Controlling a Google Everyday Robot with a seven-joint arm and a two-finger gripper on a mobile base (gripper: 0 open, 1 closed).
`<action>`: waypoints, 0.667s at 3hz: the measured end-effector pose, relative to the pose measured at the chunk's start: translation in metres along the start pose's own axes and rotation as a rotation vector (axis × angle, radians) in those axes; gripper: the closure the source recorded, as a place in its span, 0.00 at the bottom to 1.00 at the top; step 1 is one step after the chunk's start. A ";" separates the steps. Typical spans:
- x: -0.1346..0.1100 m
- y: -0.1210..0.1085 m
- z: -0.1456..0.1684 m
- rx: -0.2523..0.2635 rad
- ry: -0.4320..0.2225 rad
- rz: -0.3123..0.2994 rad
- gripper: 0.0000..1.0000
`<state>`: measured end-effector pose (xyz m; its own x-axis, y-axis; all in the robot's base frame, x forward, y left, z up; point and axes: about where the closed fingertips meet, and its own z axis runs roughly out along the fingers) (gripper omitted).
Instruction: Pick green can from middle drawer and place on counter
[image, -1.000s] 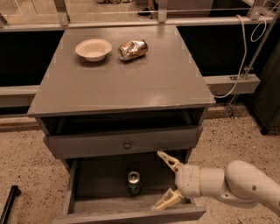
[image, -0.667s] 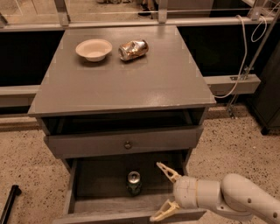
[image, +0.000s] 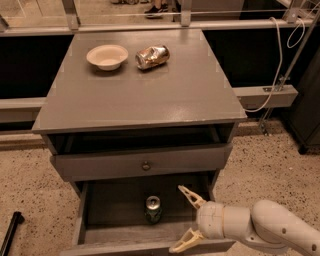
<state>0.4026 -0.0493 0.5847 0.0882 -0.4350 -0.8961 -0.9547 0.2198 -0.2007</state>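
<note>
- hand (image: 176, 219): gapes wide, grips nothing, hovers low in the open drawer (image: 81, 220) below the surface's front edge.
- green can (image: 153, 209): stands upright on the dark drawer floor, just left of the hand, apart from both fingers.
- surface (image: 150, 100): carries a bowl (image: 107, 56) near the back left corner, with a crushed can (image: 152, 56) lying just right of it by the back edge.
- upper drawer (image: 100, 167): shows a small round knob at mid-front.

Can (image: 153, 208) standing in middle drawer (image: 112, 202); gripper (image: 178, 219) just right of it, apart.
</note>
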 end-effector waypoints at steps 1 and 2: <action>0.037 -0.008 0.042 -0.012 0.065 0.017 0.00; 0.064 -0.017 0.080 -0.043 0.083 0.033 0.00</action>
<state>0.4474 -0.0115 0.4992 0.0344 -0.4996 -0.8656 -0.9682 0.1981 -0.1528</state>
